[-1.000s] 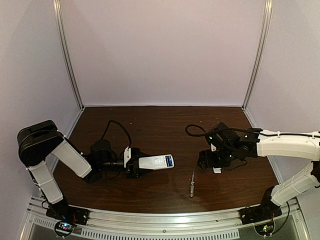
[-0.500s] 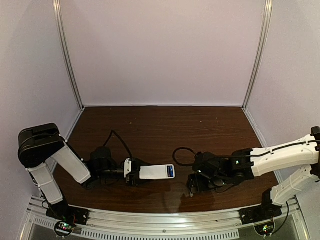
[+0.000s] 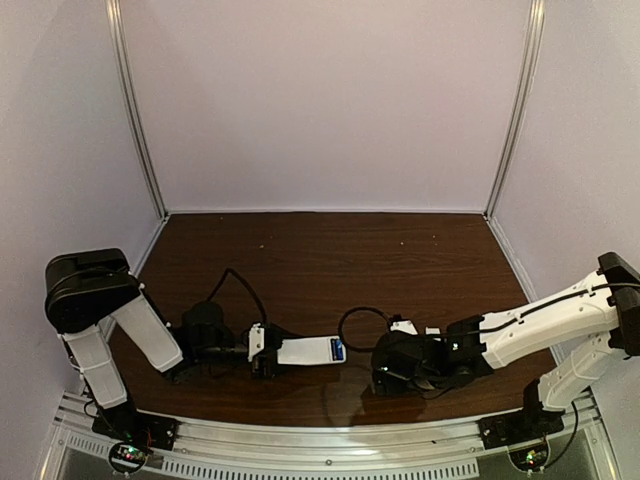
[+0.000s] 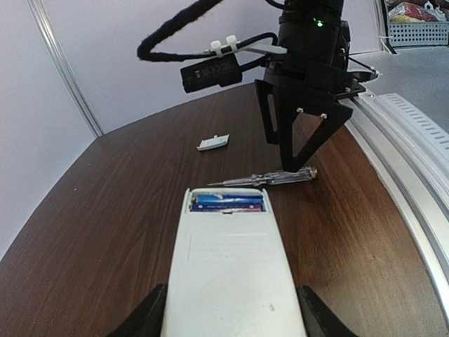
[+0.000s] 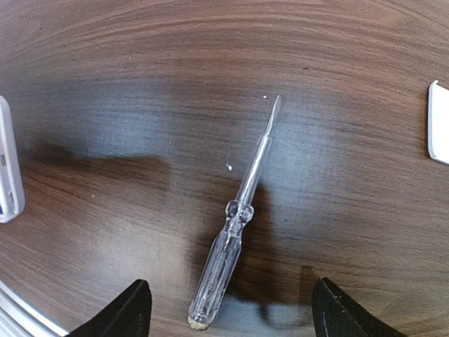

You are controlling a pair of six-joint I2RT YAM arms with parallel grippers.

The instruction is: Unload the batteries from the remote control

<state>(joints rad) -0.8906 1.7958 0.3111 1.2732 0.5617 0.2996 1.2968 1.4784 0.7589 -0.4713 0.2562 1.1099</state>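
— Where are we?
— Our left gripper is clamped on the slim white plastic remote control, with the blue cylindrical batteries exposed at the end away from it.
— And the right gripper?
— Spread astride the thin clear screwdriver; next we should close on its handle

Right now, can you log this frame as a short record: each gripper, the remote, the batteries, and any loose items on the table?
left gripper: shut on the remote control, gripping its sides
remote control: battery bay open, facing up
batteries: seated in the bay, blue labels showing
right gripper: open, above the screwdriver, fingers straddling its handle end
screwdriver: lying flat on the table, just beyond the remote's open end
cover: small white piece, lying apart on the table
task status: batteries not yet removed
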